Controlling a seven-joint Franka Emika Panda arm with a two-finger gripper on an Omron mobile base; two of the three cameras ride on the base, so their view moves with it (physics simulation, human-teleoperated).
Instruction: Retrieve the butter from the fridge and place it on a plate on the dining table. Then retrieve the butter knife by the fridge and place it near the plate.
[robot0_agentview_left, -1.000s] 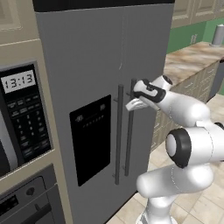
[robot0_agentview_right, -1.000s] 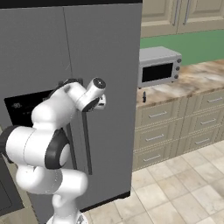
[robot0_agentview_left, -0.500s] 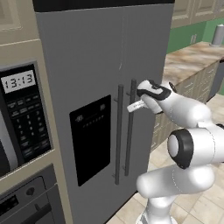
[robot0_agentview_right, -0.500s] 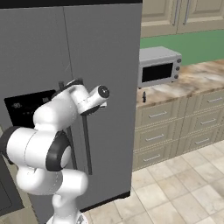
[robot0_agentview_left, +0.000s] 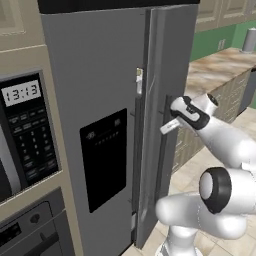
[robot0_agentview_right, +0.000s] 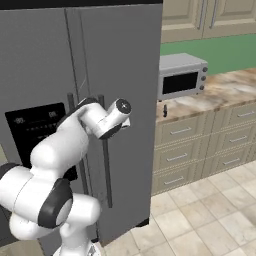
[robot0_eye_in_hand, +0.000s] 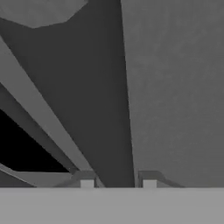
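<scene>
The end effector (robot0_agentview_left: 167, 111) was clenched on the handle (robot0_agentview_left: 161, 160) of the fridge (robot0_agentview_left: 100, 90); pulling along the door's arc would keep the grip.

One legible text is present: the clock display (robot0_agentview_left: 21, 93) on the control panel of the built-in microwave (robot0_agentview_left: 25, 135), seen at the left edge of the left base view, reads "13:13" in dark digits on a pale screen. The keypad buttons (robot0_agentview_left: 31, 150) beneath this display carry small markings too blurred to read. The black display panel (robot0_agentview_left: 104, 157) on the left door of the fridge (robot0_agentview_left: 95, 75) shows small pale marks near its top edge; these cannot be read.
</scene>
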